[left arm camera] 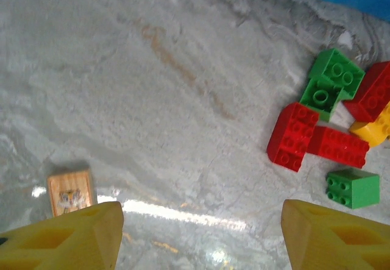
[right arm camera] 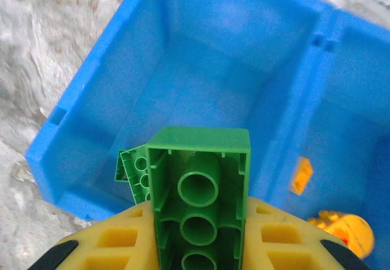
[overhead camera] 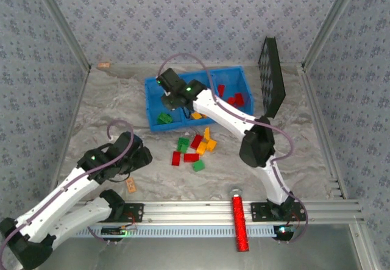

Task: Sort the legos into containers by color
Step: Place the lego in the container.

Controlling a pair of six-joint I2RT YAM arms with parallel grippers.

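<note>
Two robot arms work at a marbled grey bench (overhead camera: 109,111), where a bright blue tray (overhead camera: 234,74) of three open compartments sits at the far middle. A black studded board (overhead camera: 272,75) stands on edge just beside the tray's right end. The right arm reaches across to the left compartment (right arm camera: 201,69). There the right end effector (right arm camera: 201,245) hangs above the bin, its yellow pads (right arm camera: 122,239) pinching a green brick (right arm camera: 198,160) whose hollow underside faces the wrist camera. The left end effector (left arm camera: 201,239) hovers low over bare bench at the near left, its yellow fingers (left arm camera: 61,239) spread wide with nothing between them. A long red glittery cylinder (overhead camera: 239,221) lies across the metal rail (overhead camera: 183,209) at the near edge. A second green lego (right arm camera: 131,172) lies in the left compartment, partly hidden by the held brick. Orange-yellow pieces (overhead camera: 196,116) lie in the middle compartment and red ones (overhead camera: 234,98) in the right. A loose cluster of legos (overhead camera: 195,148) in red, green and orange-yellow sits on the bench just in front of the tray, between the arms. A small tan block (left arm camera: 71,192) lies flat near the left end effector, apart from the cluster.
</note>
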